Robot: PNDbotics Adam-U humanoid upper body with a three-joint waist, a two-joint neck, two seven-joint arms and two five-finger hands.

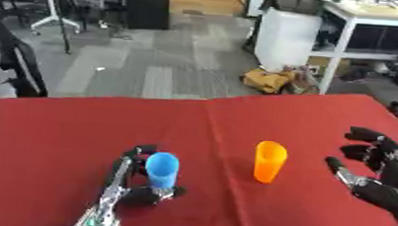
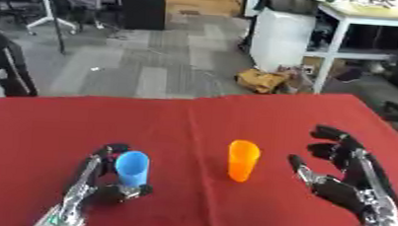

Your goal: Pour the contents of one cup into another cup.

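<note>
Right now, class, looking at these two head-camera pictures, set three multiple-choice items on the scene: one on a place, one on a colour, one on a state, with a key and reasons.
1. Where does the orange cup stand?
A. On the floor
B. On the red tablecloth between the two hands
C. Inside the blue cup

2. What colour is the cup at the left hand?
A. Blue
B. Green
C. White

3. How is the right hand?
A. Curled round the orange cup
B. Out of view
C. Open, apart from the orange cup

Key:
1 B: the orange cup stands upright on the red tablecloth, with a hand on each side.
2 A: the left hand has its fingers round the blue cup.
3 C: the right hand shows spread fingers, with cloth between it and the cup.
</note>
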